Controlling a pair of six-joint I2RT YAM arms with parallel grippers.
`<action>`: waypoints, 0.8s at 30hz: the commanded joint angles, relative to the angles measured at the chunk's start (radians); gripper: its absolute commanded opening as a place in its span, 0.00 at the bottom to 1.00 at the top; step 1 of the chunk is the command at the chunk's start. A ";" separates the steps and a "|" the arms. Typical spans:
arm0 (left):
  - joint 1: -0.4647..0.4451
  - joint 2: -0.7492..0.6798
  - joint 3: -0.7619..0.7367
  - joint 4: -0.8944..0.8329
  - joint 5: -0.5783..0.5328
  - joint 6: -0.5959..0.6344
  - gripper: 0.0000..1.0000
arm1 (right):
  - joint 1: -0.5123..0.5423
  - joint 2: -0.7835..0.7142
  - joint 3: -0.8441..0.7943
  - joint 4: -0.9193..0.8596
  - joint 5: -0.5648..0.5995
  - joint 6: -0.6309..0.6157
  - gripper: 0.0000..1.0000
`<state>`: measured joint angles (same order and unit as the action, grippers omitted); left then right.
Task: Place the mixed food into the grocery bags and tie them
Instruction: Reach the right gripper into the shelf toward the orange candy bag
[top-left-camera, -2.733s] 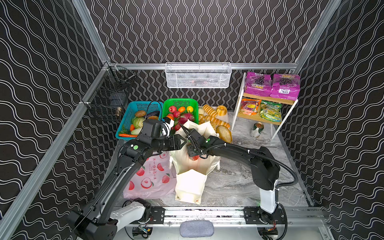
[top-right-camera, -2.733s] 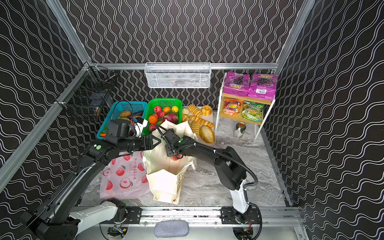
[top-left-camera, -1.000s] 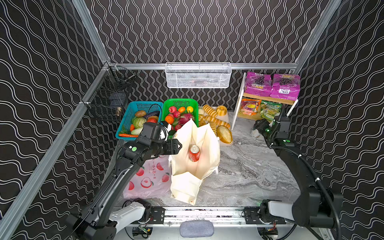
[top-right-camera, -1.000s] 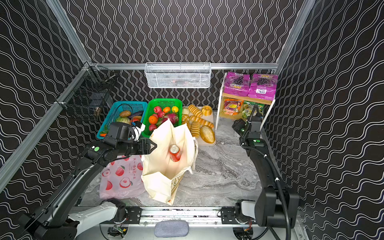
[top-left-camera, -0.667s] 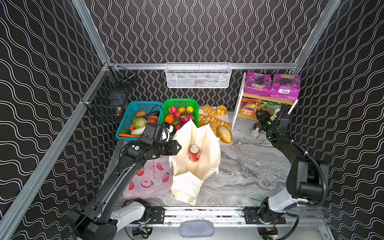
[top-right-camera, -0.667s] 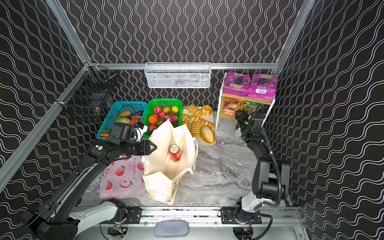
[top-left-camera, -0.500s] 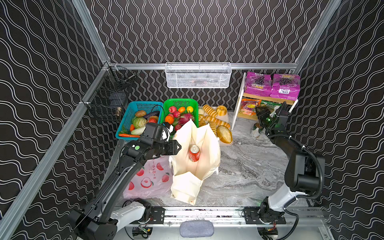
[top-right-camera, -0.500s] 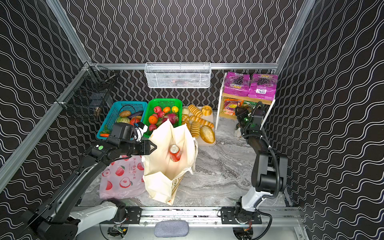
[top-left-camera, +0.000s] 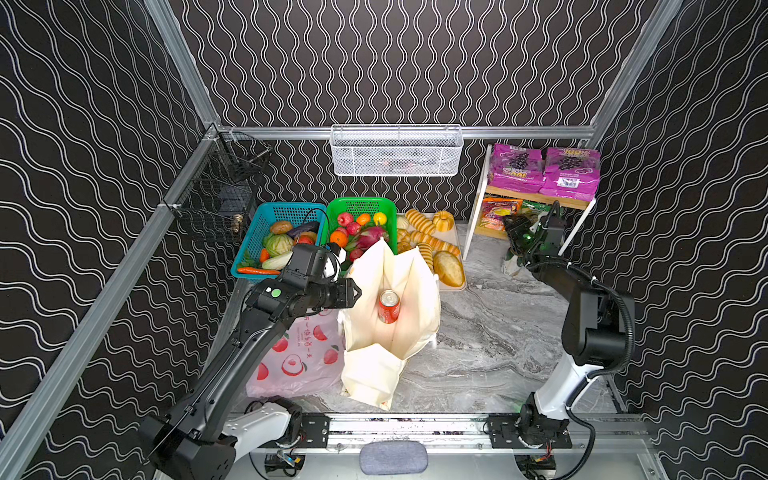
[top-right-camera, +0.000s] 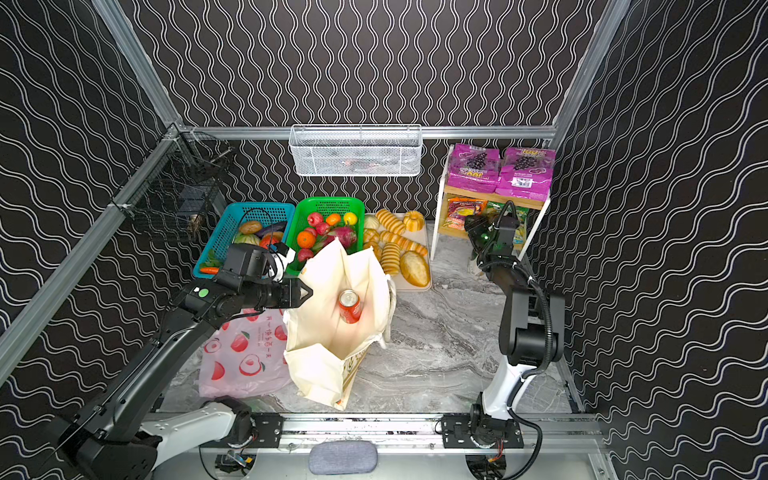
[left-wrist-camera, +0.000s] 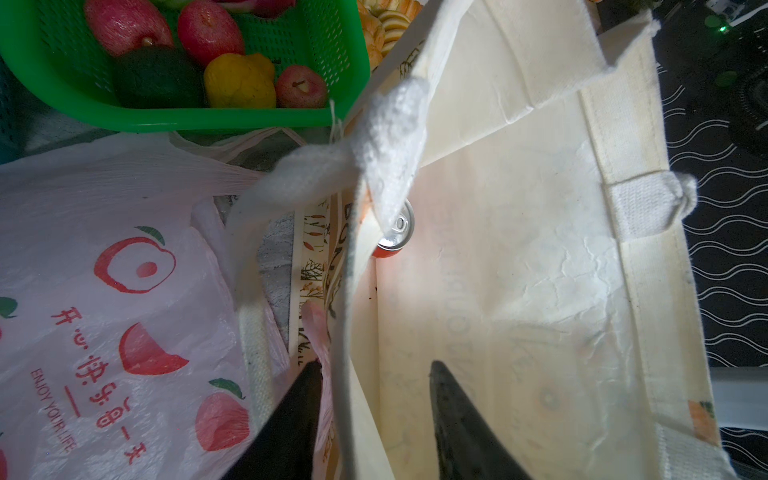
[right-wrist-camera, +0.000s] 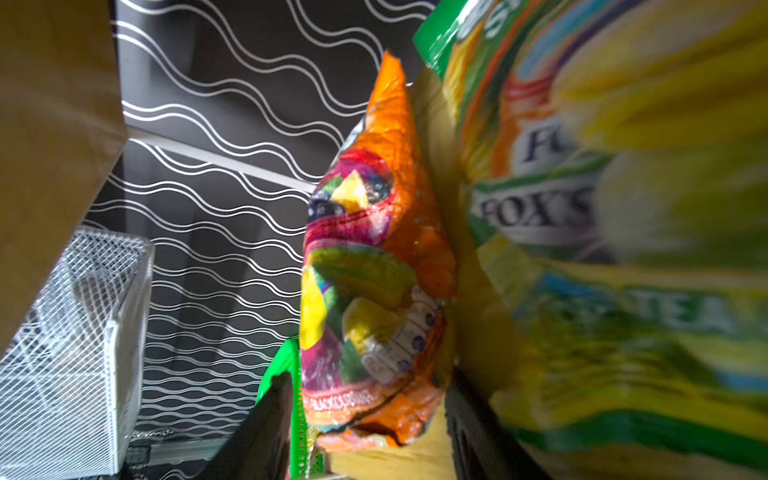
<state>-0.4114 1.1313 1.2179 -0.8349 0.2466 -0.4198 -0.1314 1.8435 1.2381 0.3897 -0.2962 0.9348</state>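
Right gripper (right-wrist-camera: 368, 380) advanced, jaws parted astride crinkled, glossy orange-yellow snack bag (right-wrist-camera: 374, 266)

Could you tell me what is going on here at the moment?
The two arms are bagging groceries. The left gripper is at the rim of the cream tote, its open jaws astride one cloth wall; a red soda can is inside. The right gripper reaches into the white rack, open jaws on either side of the orange snack bag, not clearly gripping it. The pink plastic bag lies flat beside the tote.
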 joint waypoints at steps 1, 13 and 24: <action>0.001 0.001 0.012 0.004 -0.003 0.007 0.46 | 0.000 0.016 -0.001 0.042 -0.011 0.028 0.59; 0.001 -0.015 0.009 -0.007 -0.016 0.000 0.45 | -0.001 0.045 -0.042 0.134 -0.013 0.116 0.25; 0.002 -0.021 0.004 0.008 0.012 -0.006 0.39 | 0.000 -0.102 -0.079 0.069 -0.041 0.028 0.00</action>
<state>-0.4118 1.1130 1.2240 -0.8398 0.2413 -0.4202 -0.1318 1.7866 1.1801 0.4656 -0.3264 1.0008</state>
